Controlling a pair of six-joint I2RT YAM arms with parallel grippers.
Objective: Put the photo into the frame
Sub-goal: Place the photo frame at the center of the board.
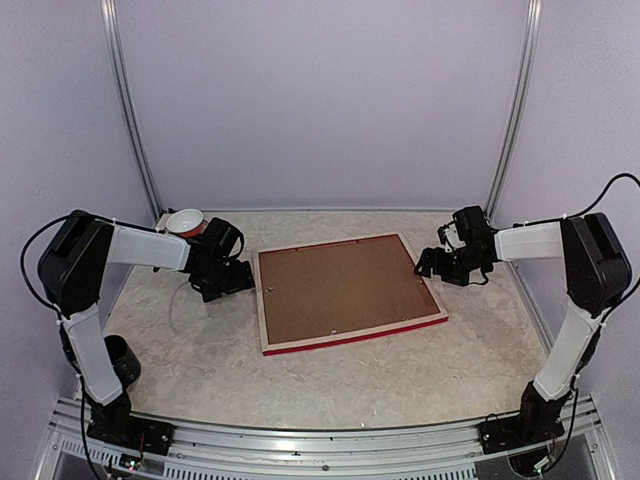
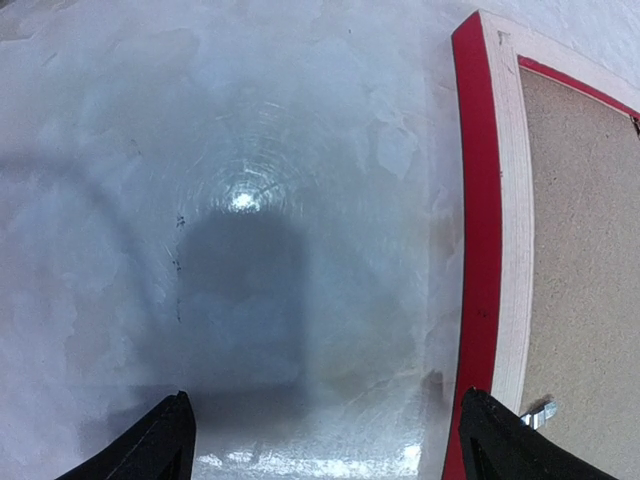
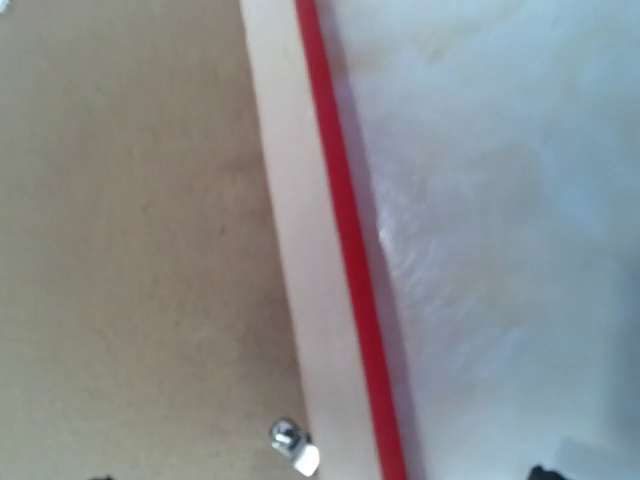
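Observation:
The frame (image 1: 263, 322) lies face down in the middle of the table, its pale wood back up and its red edge showing at the front. The brown backing board (image 1: 340, 285) fills it. The photo is not in view. My left gripper (image 1: 238, 279) is open and empty, low over bare table just off the frame's left rail (image 2: 508, 200); its right fingertip (image 2: 490, 440) overlaps the red edge. My right gripper (image 1: 430, 262) hangs over the frame's right rail (image 3: 300, 250); only the dark tips show, far apart, with nothing between them.
A white bowl with an orange rim (image 1: 186, 221) stands at the back left, behind my left arm. Small metal tabs (image 3: 285, 437) (image 2: 540, 412) sit at the backing board's edges. Grey walls close off the table on three sides.

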